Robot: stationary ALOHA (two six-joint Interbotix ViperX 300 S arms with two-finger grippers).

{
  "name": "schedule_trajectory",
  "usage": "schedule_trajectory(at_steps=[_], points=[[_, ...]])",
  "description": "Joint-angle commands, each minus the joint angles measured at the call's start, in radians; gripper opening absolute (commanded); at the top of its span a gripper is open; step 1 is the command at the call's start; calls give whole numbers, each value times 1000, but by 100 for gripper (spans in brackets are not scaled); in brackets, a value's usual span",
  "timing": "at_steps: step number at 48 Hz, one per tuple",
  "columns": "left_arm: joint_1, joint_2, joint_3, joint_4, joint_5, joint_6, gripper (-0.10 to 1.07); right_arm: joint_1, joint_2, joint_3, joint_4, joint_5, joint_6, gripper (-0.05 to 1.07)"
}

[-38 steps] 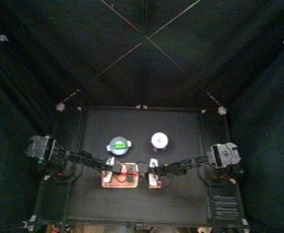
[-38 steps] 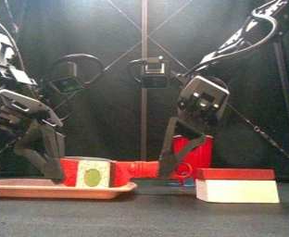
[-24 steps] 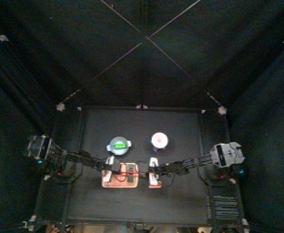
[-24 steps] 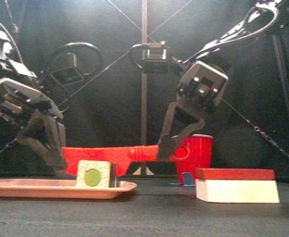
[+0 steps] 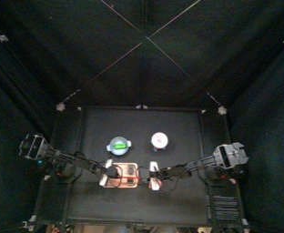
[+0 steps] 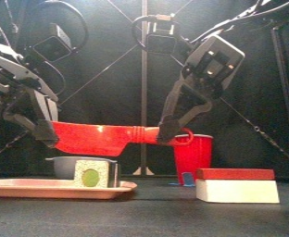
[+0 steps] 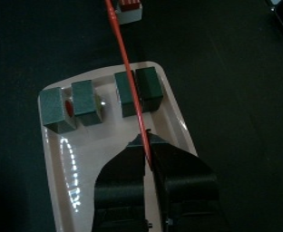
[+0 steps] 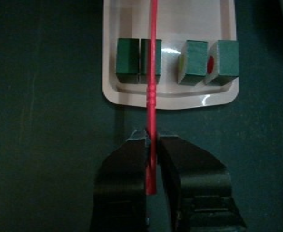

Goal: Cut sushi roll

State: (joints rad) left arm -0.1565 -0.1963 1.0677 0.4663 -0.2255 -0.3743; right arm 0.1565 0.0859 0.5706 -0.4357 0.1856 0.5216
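Observation:
The sushi roll [image 7: 144, 91] lies on the orange-brown board [image 7: 59, 172] as four short dark-green pieces with whitish ends, in two pairs [image 8: 195, 62]. In the front view a short piece [image 6: 92, 174] stands on the board [image 6: 36, 188]. A red knife [image 6: 97, 139] hangs level above the board. My right gripper [image 6: 174, 134] [image 8: 148, 136] is shut on its handle. My left gripper [image 6: 45, 137] [image 7: 148, 149] is shut on the blade's far end. Both wrist views show the blade edge-on over one pair.
A red cup [image 6: 194, 159] stands behind the knife handle. A white block with a red top [image 6: 237, 185] sits at the front right. Farther back is a green lump in a blue-grey bowl.
Both grippers have lifted the knife from board level to well above the roll. The roll is now in four short pieces.

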Motion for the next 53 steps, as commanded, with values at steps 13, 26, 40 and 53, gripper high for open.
schedule_trajectory(at_steps=[13, 26, 40, 53], points=[[-18, 14, -5, 5, -21, 3, 34, 15, -41, -9, 5, -9, 0, 42], [-18, 37, -8, 5, -21, 5, 34, 20, -31, -2, 28, -11, 0, 42], [-25, 37, -5, 5, -21, 3, 34, 21, -26, 6, 46, -12, 0, 42], [-34, 48, -5, 5, -21, 3, 34, 20, -17, 8, 58, -14, 0, 42]])
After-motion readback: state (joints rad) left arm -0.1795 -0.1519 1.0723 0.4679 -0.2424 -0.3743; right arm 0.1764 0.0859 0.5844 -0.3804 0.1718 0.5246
